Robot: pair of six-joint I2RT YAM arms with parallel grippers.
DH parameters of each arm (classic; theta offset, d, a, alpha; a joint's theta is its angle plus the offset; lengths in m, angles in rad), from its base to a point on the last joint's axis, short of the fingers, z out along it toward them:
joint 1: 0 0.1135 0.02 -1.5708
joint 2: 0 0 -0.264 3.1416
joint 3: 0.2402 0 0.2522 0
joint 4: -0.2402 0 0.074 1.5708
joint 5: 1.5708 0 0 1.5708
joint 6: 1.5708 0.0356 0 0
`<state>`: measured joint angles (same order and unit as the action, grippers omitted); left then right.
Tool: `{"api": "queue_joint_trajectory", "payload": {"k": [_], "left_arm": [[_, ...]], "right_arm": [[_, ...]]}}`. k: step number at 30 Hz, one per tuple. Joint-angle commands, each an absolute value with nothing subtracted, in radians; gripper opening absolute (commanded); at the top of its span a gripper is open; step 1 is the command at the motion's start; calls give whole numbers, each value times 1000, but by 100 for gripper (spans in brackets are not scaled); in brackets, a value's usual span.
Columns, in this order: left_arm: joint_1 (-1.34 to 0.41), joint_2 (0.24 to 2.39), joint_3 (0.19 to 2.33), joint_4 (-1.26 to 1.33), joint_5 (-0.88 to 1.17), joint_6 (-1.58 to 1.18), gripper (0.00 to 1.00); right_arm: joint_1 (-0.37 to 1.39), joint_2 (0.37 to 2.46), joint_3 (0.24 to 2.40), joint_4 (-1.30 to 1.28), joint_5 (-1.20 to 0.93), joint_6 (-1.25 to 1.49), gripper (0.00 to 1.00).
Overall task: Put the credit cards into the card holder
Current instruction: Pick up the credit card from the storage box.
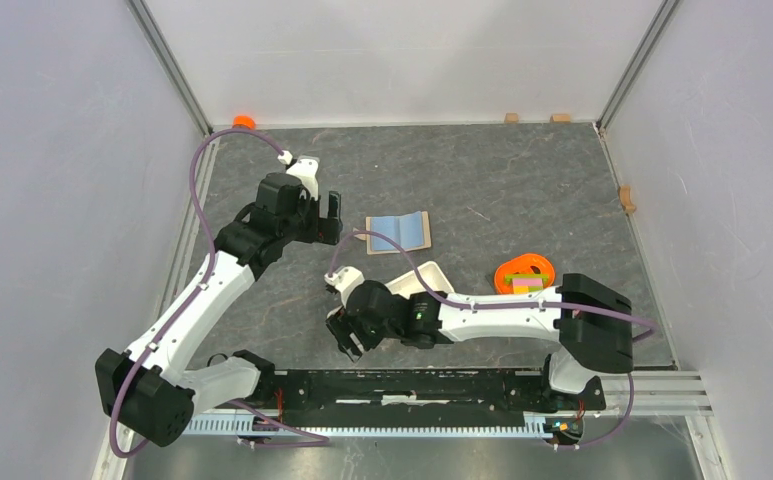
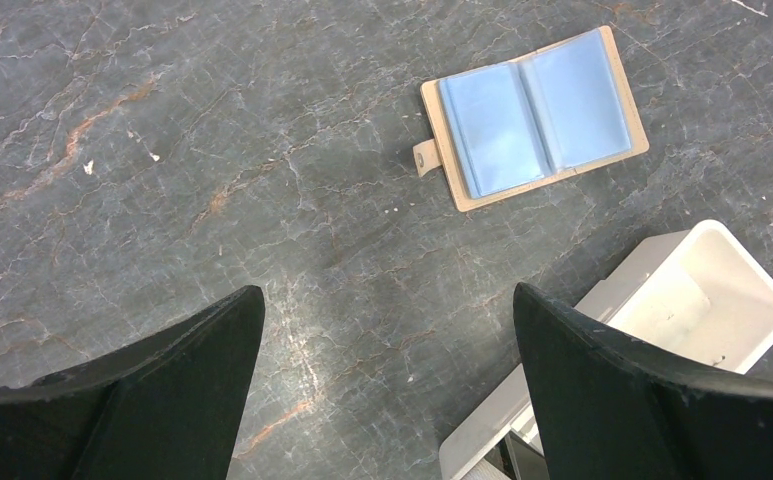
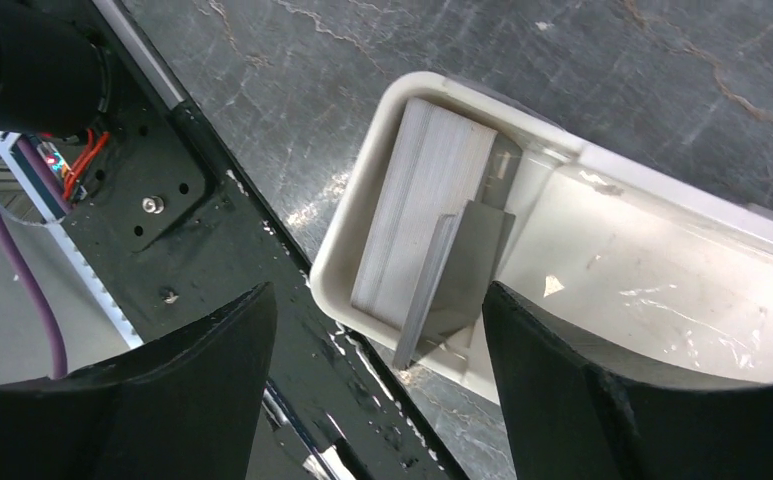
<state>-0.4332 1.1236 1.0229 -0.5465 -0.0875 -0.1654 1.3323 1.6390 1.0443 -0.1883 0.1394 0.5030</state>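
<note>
1. Closest to your right wrist camera, the right gripper [image 3: 374, 295] had its two black fingers spread wide and gripped nothing.
2. Directly under that gap lay the credit cards [image 3: 422, 200], a grey stack at one end of the white tray [image 3: 652, 250]. One card stood tilted on its edge against the side of the stack.
3. That end of the tray sat just beside the black base plate [image 3: 212, 230].
4. Your left gripper [image 2: 387, 290] was also wide apart and empty, hanging over the bare table [image 2: 162, 150].
5. Ahead of it, the card holder [image 2: 532, 115] lay flat and opened like a booklet. Its tan cover faced down, its clear blue pockets faced up, and a small tab stuck out from its left edge in that view.
6. From the top camera, you could see the card holder [image 1: 399, 231] lying beyond the white tray [image 1: 422, 275] and apart from it.
7. In that same view, the left gripper [image 1: 329, 215] sat just to the holder's left, and the right gripper [image 1: 347, 335] hung at the tray's near-left end.
8. An orange bowl [image 1: 525, 272] of coloured blocks stood to the right of the tray, not touching it, just beyond the right forearm.
</note>
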Motion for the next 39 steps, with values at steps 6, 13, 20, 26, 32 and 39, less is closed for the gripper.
{"api": "queue_joint_trajectory", "payload": {"k": [6, 13, 20, 26, 32, 39], "left_arm": [[-428, 1103, 1016, -522, -84, -135, 100], [-428, 1101, 1014, -522, -83, -136, 100], [-428, 1099, 1011, -520, -83, -137, 100], [-428, 1098, 1011, -520, -84, -137, 100], [-428, 1097, 1009, -520, -81, -138, 100], [-429, 1095, 1009, -520, -78, -138, 100]], "right_arm": [[1339, 1637, 1102, -148, 104, 495, 74], [1350, 1626, 1107, -142, 82, 493, 66], [1355, 1614, 1111, -152, 92, 496, 59], [1358, 1604, 1113, -158, 100, 499, 51], [1359, 1604, 1117, -164, 103, 503, 42], [1359, 1606, 1119, -179, 117, 507, 28]]}}
